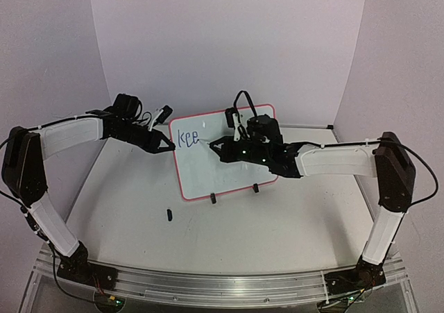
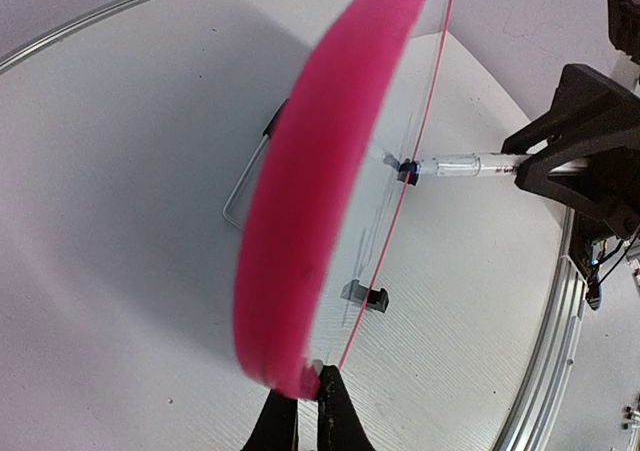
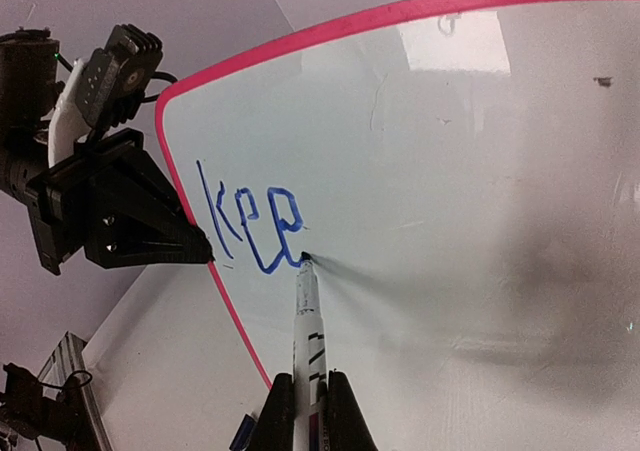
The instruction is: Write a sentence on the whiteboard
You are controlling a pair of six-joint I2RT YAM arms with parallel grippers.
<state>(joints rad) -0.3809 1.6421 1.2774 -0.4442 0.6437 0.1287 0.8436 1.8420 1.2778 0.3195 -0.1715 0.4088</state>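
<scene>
Centre of frame: the whiteboard (image 1: 232, 171) is standing on the bench (image 1: 298, 223), the sentence (image 3: 250, 221) reading "kee". The jaws of the left gripper (image 1: 169, 145) are clamping its left edge; those of the right gripper (image 3: 305, 396) are clamping the marker (image 3: 306, 311). Likely risk — the tip pressing too hard, the board tilting back, strokes skipping.

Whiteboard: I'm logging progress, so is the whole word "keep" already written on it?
No, the whiteboard shows only the blue letters kee, with the marker tip at the last e.
</scene>
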